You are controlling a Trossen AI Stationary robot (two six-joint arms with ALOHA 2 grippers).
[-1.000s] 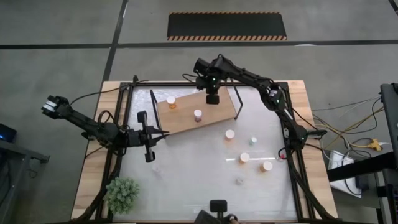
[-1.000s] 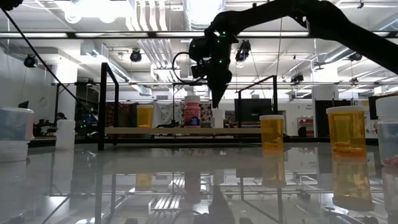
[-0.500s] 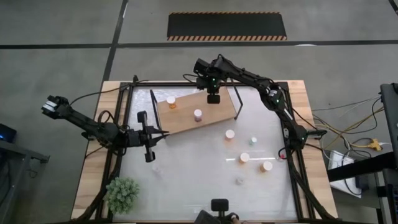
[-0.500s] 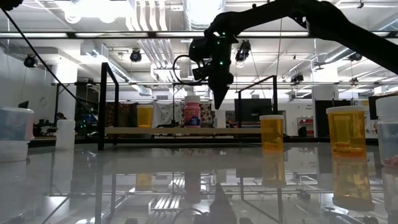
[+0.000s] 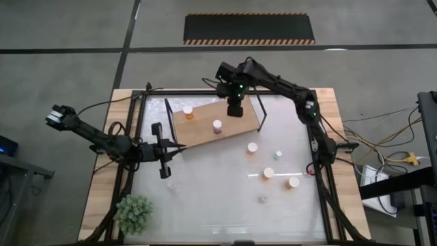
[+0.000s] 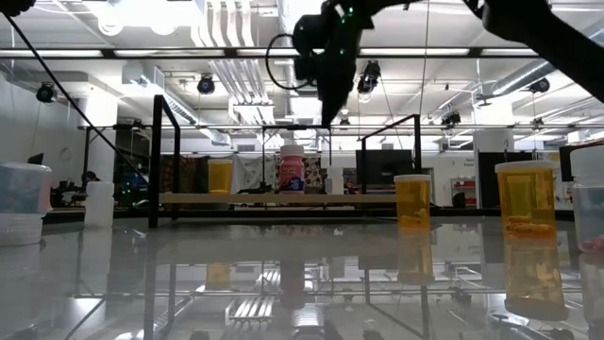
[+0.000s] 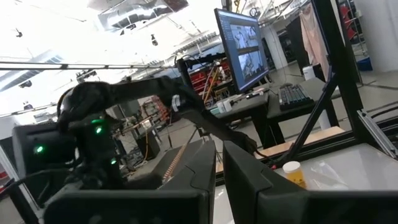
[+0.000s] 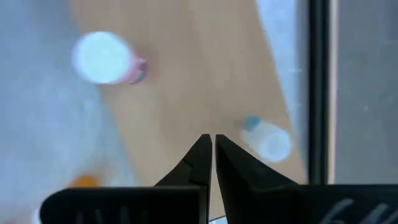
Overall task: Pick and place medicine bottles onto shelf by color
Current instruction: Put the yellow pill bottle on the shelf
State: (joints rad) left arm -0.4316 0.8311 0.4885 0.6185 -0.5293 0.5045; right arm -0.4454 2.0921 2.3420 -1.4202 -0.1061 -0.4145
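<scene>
Overhead, the right gripper (image 5: 234, 110) hangs above the far edge of the flat light-brown wooden shelf (image 5: 205, 130), fingers pressed together with nothing between them. Two white-capped bottles stand on the board: an orange bottle (image 5: 188, 113) near its left end and a pinkish bottle (image 5: 217, 126) mid-board. Three more orange white-capped bottles (image 5: 268, 173) stand on the pale tabletop (image 5: 212, 198) to the right, well apart from the shelf. The left gripper (image 5: 164, 171) waits closed and empty near the table's left side.

Level with the table, the right gripper (image 6: 327, 111) points down, clear above the pinkish bottle (image 6: 292, 170) on the shelf (image 6: 274, 199).

From the right wrist, closed fingertips (image 8: 202, 152) hover over the board between the pinkish bottle (image 8: 102, 57) and a clear whitish bottle (image 8: 268, 140).
</scene>
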